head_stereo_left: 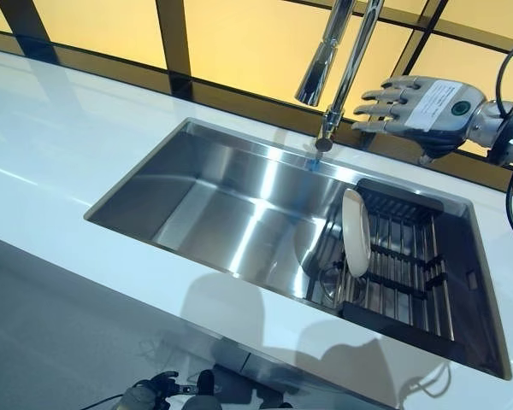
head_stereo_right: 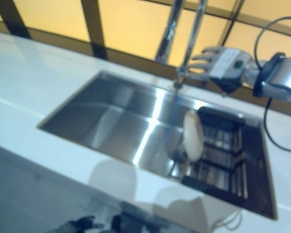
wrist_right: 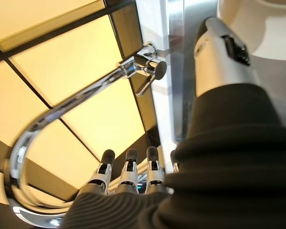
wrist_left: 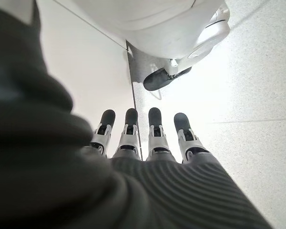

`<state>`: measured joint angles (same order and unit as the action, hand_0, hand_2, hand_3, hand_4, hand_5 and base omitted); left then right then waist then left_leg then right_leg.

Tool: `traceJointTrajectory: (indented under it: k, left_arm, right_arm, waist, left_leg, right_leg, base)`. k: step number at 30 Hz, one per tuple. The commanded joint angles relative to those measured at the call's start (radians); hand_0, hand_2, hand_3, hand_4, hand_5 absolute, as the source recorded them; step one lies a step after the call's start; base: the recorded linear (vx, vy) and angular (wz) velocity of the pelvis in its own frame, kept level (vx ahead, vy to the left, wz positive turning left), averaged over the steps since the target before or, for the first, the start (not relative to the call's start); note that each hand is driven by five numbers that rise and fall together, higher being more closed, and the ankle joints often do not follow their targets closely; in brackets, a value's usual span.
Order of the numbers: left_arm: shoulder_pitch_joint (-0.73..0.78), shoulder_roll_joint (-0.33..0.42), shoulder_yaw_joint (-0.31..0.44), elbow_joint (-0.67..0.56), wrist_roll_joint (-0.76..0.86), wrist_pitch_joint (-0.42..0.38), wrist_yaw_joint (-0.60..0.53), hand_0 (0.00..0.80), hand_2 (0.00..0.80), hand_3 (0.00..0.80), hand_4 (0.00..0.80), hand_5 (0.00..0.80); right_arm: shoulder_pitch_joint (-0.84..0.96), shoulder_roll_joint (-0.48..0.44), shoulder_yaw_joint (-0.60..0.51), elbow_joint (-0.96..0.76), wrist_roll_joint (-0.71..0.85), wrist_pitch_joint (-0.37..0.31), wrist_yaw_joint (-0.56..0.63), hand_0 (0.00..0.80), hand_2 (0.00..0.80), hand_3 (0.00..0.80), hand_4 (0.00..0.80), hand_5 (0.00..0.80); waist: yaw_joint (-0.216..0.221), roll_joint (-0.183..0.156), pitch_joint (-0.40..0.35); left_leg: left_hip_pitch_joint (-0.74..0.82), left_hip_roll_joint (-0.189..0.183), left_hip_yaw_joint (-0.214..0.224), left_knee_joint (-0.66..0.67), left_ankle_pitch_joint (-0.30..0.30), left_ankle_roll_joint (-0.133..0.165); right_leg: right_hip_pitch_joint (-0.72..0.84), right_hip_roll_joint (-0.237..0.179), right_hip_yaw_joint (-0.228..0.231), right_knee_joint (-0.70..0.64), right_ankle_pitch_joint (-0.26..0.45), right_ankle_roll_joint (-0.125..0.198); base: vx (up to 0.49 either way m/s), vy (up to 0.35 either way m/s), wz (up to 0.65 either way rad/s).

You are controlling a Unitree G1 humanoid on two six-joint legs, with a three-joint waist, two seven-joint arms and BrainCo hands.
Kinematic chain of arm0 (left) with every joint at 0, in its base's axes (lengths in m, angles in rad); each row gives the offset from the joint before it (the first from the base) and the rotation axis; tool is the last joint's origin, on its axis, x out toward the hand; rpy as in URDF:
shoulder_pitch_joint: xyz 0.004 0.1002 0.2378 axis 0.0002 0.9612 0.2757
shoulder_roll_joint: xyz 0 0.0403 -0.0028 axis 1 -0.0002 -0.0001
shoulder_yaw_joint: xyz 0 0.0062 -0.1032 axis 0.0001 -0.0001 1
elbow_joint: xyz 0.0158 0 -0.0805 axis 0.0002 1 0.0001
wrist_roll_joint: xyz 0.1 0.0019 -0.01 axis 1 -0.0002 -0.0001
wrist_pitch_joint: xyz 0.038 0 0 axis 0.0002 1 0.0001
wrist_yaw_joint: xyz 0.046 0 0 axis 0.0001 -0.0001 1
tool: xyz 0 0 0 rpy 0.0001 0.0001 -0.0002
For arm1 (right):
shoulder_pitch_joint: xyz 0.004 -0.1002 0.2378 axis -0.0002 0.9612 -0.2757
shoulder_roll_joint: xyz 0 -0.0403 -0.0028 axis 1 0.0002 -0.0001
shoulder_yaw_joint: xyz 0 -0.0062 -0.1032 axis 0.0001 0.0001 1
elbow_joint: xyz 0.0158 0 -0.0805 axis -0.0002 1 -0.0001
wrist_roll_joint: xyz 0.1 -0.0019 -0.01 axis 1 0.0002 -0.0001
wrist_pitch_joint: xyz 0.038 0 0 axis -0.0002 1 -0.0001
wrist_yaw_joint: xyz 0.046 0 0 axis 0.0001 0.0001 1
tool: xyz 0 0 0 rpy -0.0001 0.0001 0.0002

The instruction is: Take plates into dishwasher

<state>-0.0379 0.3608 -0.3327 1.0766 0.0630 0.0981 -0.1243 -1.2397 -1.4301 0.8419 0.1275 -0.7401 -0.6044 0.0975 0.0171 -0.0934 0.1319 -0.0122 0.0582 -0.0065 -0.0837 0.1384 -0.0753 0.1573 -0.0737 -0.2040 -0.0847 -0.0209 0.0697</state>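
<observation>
A white plate (head_stereo_left: 356, 232) stands on edge at the left end of a dark dish rack (head_stereo_left: 410, 282), which sits in the right part of the steel sink (head_stereo_left: 214, 213). My right hand (head_stereo_left: 423, 107) is held in the air above the sink's back edge, just right of the tap (head_stereo_left: 346, 68) and behind and above the plate. Its fingers (wrist_right: 128, 176) are straight and hold nothing. My left hand (wrist_left: 155, 136) hangs low beside the cabinet front, over the floor, fingers straight and empty.
A white counter (head_stereo_left: 68, 154) surrounds the sink. The tall chrome tap with its lever (wrist_right: 148, 71) rises at the sink's back edge, close to my right hand. Dark-framed yellow panes (head_stereo_left: 239, 34) stand behind the counter.
</observation>
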Motion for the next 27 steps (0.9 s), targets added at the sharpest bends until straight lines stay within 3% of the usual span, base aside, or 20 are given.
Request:
traceJointTrajectory:
  k: [1,12,27]
  left_arm:
    - [-0.013,0.043,-0.011,0.030,-0.008,0.002,0.007,0.000,0.000,0.000,0.000,0.000]
    - [-0.002,0.030,-0.005,0.055,-0.022,-0.004,0.022,0.000,0.000,0.000,0.000,0.000]
    - [-0.001,0.025,-0.014,0.054,-0.030,-0.004,0.029,0.000,0.000,0.000,0.000,0.000]
  right_arm:
    - [-0.128,-0.012,0.104,-0.020,-0.011,-0.040,0.027,0.000,0.000,0.000,0.000,0.000]
    - [-0.210,0.072,0.213,-0.069,0.056,-0.086,0.205,0.000,0.000,0.000,0.000,0.000]
    - [-0.113,0.145,0.166,-0.073,0.075,-0.090,0.280,0.000,0.000,0.000,0.000,0.000]
  waist:
    - [0.027,-0.065,-0.060]
    - [0.052,-0.080,-0.066]
    - [0.078,-0.085,-0.052]
  left_leg:
    - [0.079,0.020,0.041,-0.004,-0.093,0.013]
    - [0.082,0.026,0.046,-0.004,-0.090,0.012]
    - [0.084,0.024,0.037,-0.004,-0.090,0.016]
  right_leg:
    - [-0.087,-0.005,0.037,0.011,0.086,0.015]
    - [-0.072,0.000,0.027,0.013,0.075,0.009]
    - [-0.057,0.002,0.003,0.021,0.059,0.002]
  base:
    - [0.008,0.028,-0.03]
    - [0.018,0.014,0.00]
    - [0.002,0.000,0.00]
